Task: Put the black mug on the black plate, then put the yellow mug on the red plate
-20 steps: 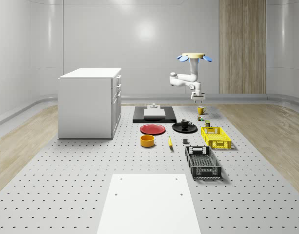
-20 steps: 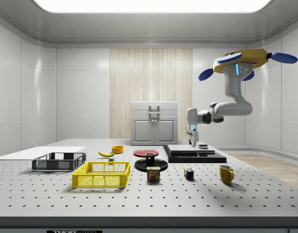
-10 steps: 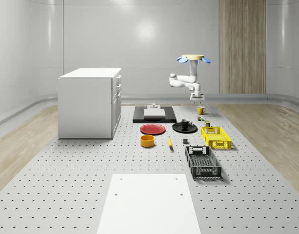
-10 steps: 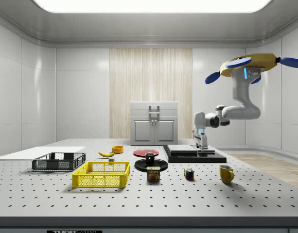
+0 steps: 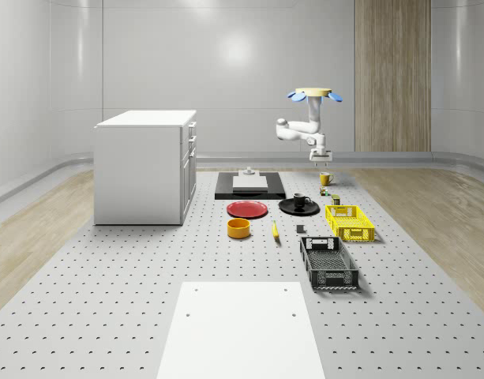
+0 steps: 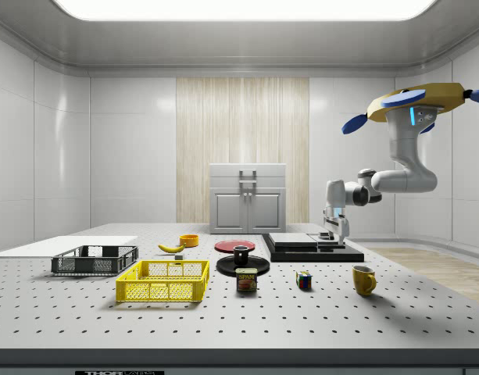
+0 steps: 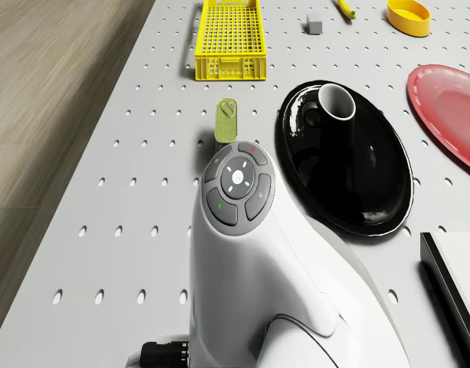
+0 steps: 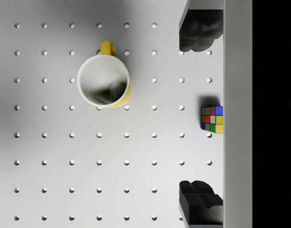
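The black mug (image 5: 299, 200) (image 7: 338, 106) stands upright on the black plate (image 5: 287, 208) (image 7: 350, 184). Beside that plate lies the bare red plate (image 5: 247, 209) (image 6: 234, 245) (image 7: 449, 100). The yellow mug (image 5: 325, 178) (image 6: 364, 280) (image 8: 105, 81) stands upright on the table, far from both plates. The drone (image 5: 313, 95) (image 6: 417, 98) hovers above the table's far end near the yellow mug. My gripper (image 5: 318, 160) (image 6: 337, 234) (image 8: 197, 116) hangs open and empty above the table, and the mug is off to one side of the fingers (image 8: 198, 33).
A Rubik's cube (image 8: 212, 118) (image 6: 304, 280) lies under the gripper. A can (image 6: 247, 280) (image 7: 227, 121), yellow basket (image 5: 349, 222), black basket (image 5: 328, 263), banana (image 5: 275, 230) and yellow bowl (image 5: 238, 228) lie nearby. A black slab (image 5: 249, 185) and white cabinet (image 5: 145, 166) stand further along.
The drone and arm have shifted toward the side view's right, bringing the open gripper closer to the yellow mug. The mugs and plates have not moved.
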Available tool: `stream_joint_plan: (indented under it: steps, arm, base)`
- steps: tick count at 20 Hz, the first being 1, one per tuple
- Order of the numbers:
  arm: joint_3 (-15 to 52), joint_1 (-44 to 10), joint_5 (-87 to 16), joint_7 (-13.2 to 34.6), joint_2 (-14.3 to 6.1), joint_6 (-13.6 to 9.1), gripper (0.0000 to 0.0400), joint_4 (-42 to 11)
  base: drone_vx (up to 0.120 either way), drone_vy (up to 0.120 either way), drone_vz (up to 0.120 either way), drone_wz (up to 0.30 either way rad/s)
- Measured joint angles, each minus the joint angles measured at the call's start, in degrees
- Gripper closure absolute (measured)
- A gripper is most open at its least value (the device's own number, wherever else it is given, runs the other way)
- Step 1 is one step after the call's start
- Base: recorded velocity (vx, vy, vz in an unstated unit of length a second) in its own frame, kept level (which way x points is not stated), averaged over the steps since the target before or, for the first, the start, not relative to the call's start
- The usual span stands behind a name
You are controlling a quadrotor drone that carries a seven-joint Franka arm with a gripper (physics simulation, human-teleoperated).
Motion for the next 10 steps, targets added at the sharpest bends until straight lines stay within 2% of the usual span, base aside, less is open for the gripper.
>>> stream_joint_plan:
  steps: [7, 10]
  arm:
    - [-0.01, 0.01, -0.02, -0.01, 0.06, -0.05, 0.0, 0.0]
    - [-0.01, 0.02, -0.03, -0.01, 0.08, -0.07, 0.0, 0.0]
  base:
    - [-0.12, 0.0, -0.12, 0.0]
    - [-0.12, 0.0, 0.0, 0.0]
